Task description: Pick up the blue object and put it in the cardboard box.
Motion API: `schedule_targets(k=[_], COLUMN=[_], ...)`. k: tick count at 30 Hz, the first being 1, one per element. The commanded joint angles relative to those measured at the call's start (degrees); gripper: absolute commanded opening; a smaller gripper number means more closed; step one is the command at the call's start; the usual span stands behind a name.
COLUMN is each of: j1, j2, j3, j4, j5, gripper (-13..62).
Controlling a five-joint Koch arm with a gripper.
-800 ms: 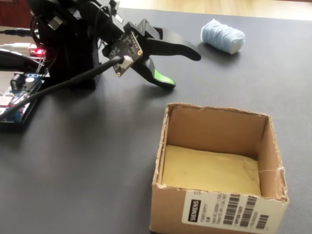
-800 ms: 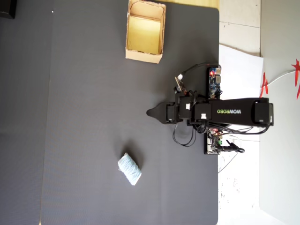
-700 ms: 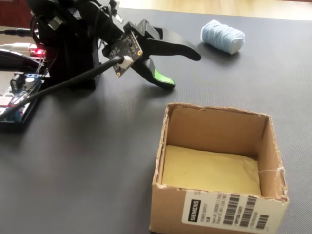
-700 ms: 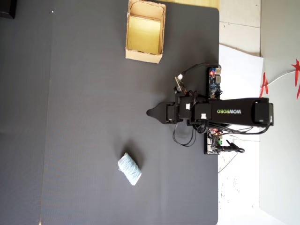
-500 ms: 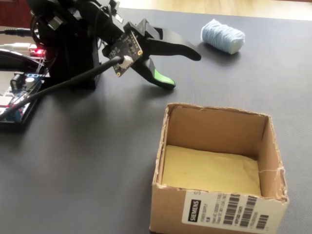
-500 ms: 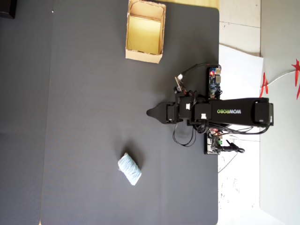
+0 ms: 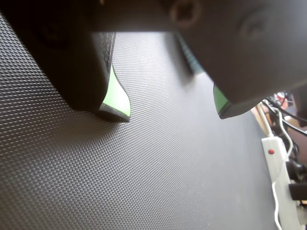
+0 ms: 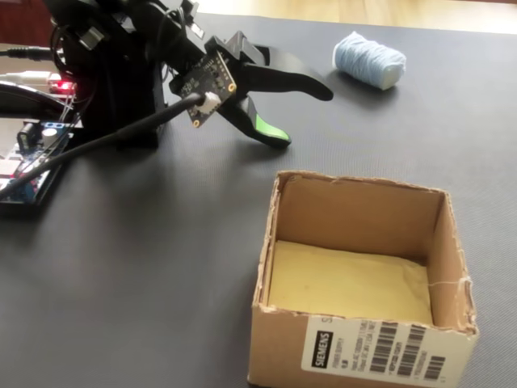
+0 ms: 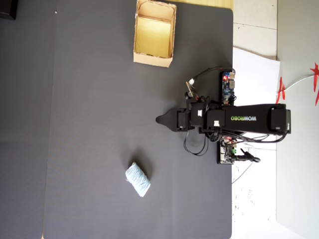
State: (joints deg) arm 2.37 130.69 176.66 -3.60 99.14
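Observation:
The blue object (image 8: 370, 58), a pale ribbed bundle, lies on the dark mat at the far right of the fixed view; the overhead view has it (image 9: 137, 179) at lower centre. The cardboard box (image 8: 275, 339) stands open and empty near the front, and sits at the top (image 9: 152, 59) in the overhead view. My gripper (image 8: 303, 115) hovers low over the mat, between the two and well apart from both, open with nothing between its green-padded fingers. The wrist view shows my gripper (image 7: 171, 112), bare mat between the jaws and part of the blue object beyond them. From overhead my gripper (image 9: 160, 119) points left.
The arm's black base (image 8: 105, 73) and circuit boards (image 8: 24, 162) with cables sit at the left of the fixed view. A white power strip (image 7: 283, 182) lies off the mat edge in the wrist view. The mat's right edge (image 9: 232, 74) borders white paper.

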Motion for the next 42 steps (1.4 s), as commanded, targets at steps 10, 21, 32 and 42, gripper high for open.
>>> schedule_targets(k=[10,21,32,42], j1=[-0.4,-0.7,-6.6,-13.3], j2=[4.8,4.8,4.7,4.7], j3=[2.0,2.0,2.0,1.9], j4=[6.0,6.1,5.9,5.7], j5=[1.6,1.6,1.6,1.4], gripper=[34.0,34.0,33.9,33.9])
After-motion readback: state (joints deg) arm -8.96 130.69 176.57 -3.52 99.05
